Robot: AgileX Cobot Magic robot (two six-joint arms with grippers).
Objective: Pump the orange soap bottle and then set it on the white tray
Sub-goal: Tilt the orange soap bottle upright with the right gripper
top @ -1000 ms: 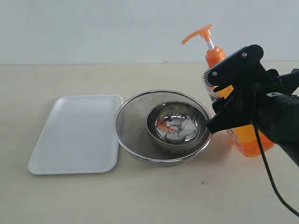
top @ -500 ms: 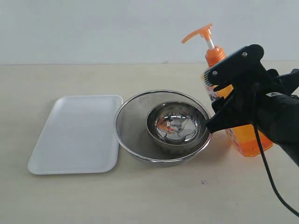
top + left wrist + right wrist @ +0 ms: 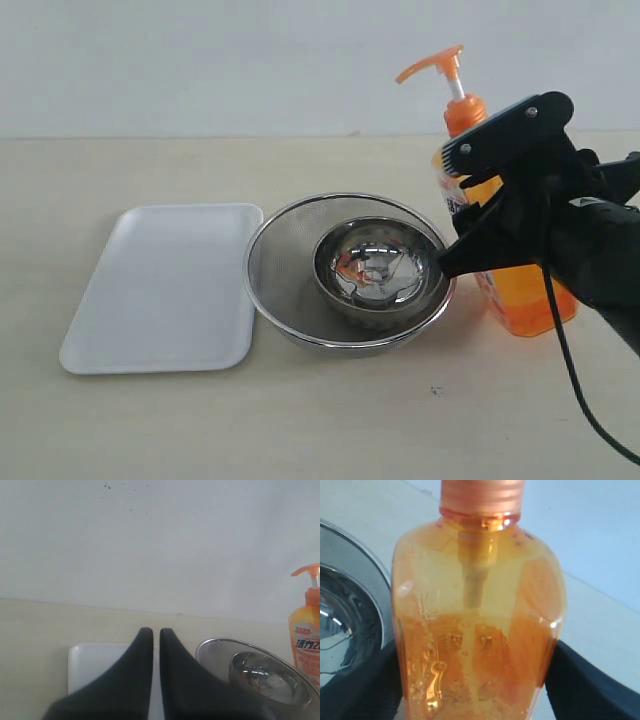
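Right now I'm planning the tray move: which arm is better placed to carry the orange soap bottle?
Right. The right end effector grips the orange soap bottle on both sides; the left end effector is closed near the white tray, beyond the mesh strainer.

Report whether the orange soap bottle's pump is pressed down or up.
Up. The white stem shows between the pump head and the collar of the orange soap bottle; nothing presses on it.

The orange soap bottle (image 3: 525,300) (pump raised) leans slightly, well apart from the white tray (image 3: 160,290).
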